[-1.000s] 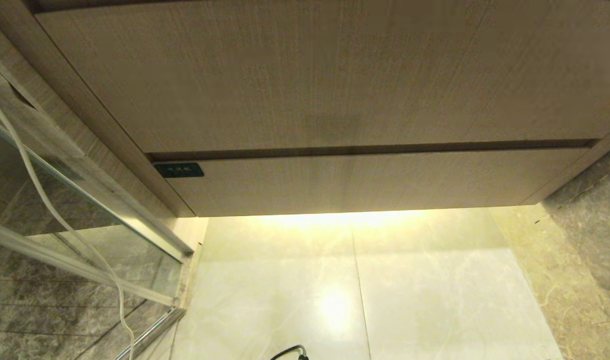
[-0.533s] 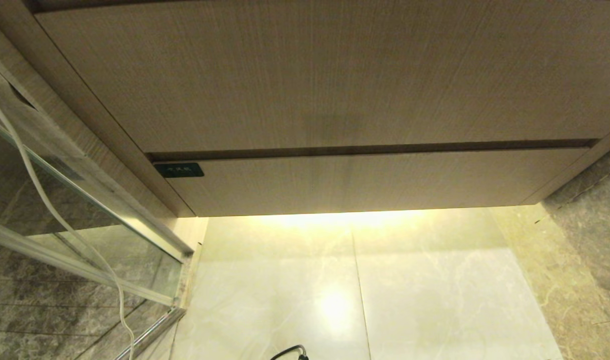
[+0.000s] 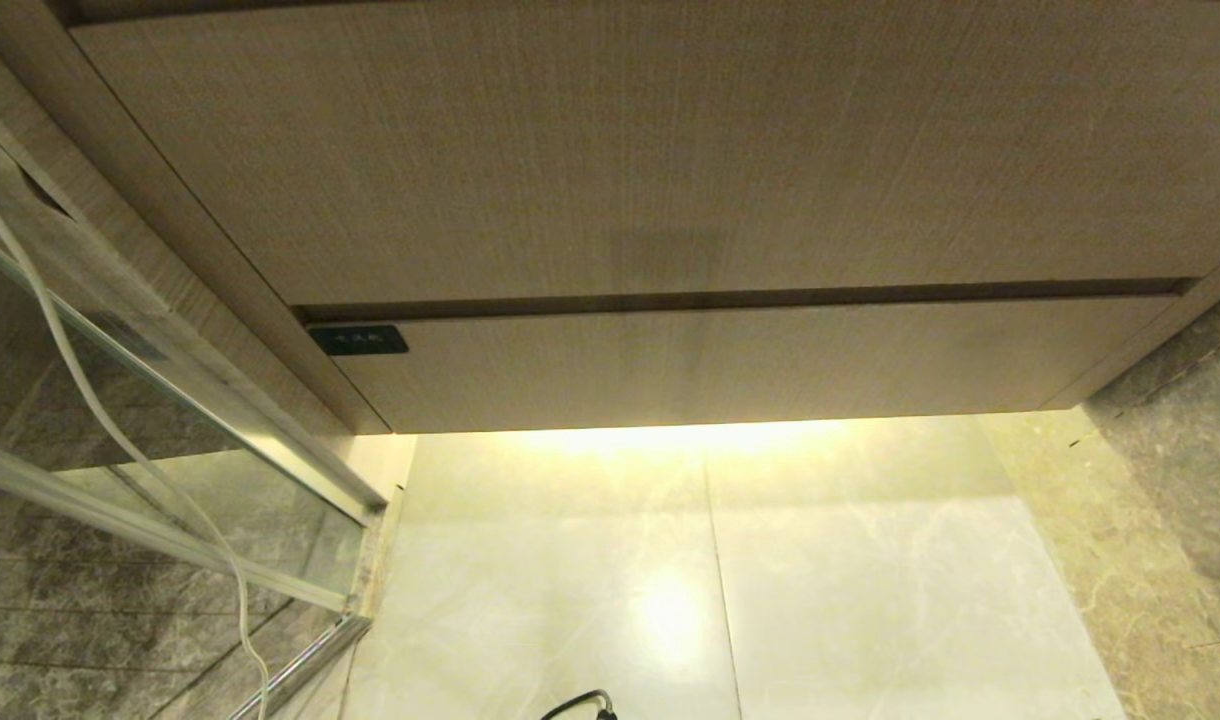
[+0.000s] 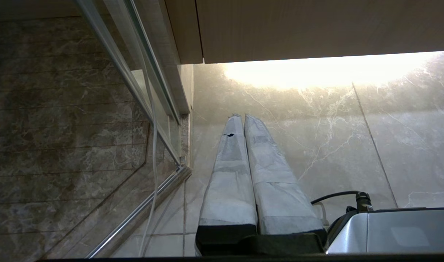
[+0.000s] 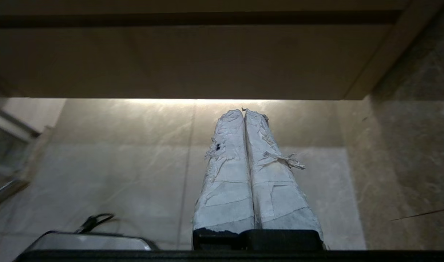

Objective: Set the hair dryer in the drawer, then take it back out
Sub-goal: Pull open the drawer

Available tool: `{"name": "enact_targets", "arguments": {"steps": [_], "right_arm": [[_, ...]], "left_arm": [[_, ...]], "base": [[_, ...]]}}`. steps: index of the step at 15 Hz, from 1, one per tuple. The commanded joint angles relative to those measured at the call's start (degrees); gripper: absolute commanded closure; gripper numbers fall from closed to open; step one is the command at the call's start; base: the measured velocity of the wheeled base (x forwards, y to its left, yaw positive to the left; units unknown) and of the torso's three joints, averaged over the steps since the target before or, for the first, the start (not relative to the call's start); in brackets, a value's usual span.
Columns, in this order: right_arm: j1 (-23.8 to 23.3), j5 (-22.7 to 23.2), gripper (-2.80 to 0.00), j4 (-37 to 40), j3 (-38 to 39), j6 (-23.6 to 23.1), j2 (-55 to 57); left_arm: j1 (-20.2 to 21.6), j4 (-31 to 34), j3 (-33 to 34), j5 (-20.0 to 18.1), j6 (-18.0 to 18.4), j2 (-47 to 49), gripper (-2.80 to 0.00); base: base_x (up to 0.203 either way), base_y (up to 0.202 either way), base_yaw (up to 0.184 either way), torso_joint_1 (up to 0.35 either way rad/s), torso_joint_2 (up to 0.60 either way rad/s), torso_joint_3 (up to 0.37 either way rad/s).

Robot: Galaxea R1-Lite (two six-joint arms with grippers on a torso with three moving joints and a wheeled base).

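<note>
The head view showed two wood-grain fronts, one above the other: a taller plain panel (image 3: 650,150) at twelve o'clock and, below a dark gap, the shallow drawer (image 3: 750,360), pushed flush and closed. One small dark label (image 3: 358,340) sat at the drawer's nine o'clock corner; its pale marks were too small to read. No other writing showed anywhere.

The hair dryer appeared in none of the three views, so its place could not be told.

Under the drawer a strip of warm light fell on the pale marble floor (image 3: 820,600), which showed two large tiles split by one grout line. At eight o'clock stood a glass screen in a metal frame (image 3: 170,470), with one thin white cord (image 3: 90,400) hanging down across it. At six o'clock, on the picture's lower edge, one black cable loop (image 3: 580,704) poked in. Darker stone tiling (image 3: 1170,500) filled the four o'clock side.

Neither arm entered the head view. The left gripper (image 4: 242,116) hung low above the floor beside the glass screen, its two tape-wrapped fingers pressed together with nothing between them. The right gripper (image 5: 243,111) pointed toward the lit gap beneath the drawer, its two frayed, tape-wrapped fingers likewise squeezed tight and empty. Nothing stood between either gripper and the drawer front.
</note>
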Motion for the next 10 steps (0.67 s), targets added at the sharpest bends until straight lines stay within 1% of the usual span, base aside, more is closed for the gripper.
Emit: {"name": "enact_targets", "arguments": {"steps": [1,2,3,4,5,7,10], "right_arm": [[0.45,4.8,0.0,5.97,-13.45,1.86,21.74],[0.85,7.88,0.0,7.99,-18.16,2.65,28.9],[2.11,9.96,0.0,9.33,-21.83,2.92,35.49],[4.15,10.85,0.0,10.51,-25.22,2.44,42.64],[5.67,10.39,0.0,11.43,-27.54,0.8,48.77],[8.06,8.29,0.0,12.16,-31.31,-5.59,60.44],[10.18,6.77,0.0,8.74,-33.92,-12.33,72.7]], "left_arm": [[0.0,-0.01,0.09,0.01,0.0,0.06,0.0],[0.0,-0.01,0.09,0.01,0.0,0.06,0.0],[0.0,-0.01,0.01,0.01,0.0,0.06,0.0],[0.0,-0.01,0.0,0.01,0.0,0.06,0.0],[0.0,-0.01,0.09,0.01,0.0,0.06,0.0],[0.0,-0.01,0.02,0.01,0.0,0.02,0.0],[0.0,-0.01,0.09,0.01,0.0,0.06,0.0]], "base": [[0.0,0.0,0.0,0.0,0.0,0.0],[0.0,0.0,0.0,0.0,0.0,0.0],[0.0,0.0,0.0,0.0,0.0,0.0],[0.0,0.0,0.0,0.0,0.0,0.0],[0.0,0.0,0.0,0.0,0.0,0.0],[0.0,0.0,0.0,0.0,0.0,0.0],[0.0,0.0,0.0,0.0,0.0,0.0]]}}
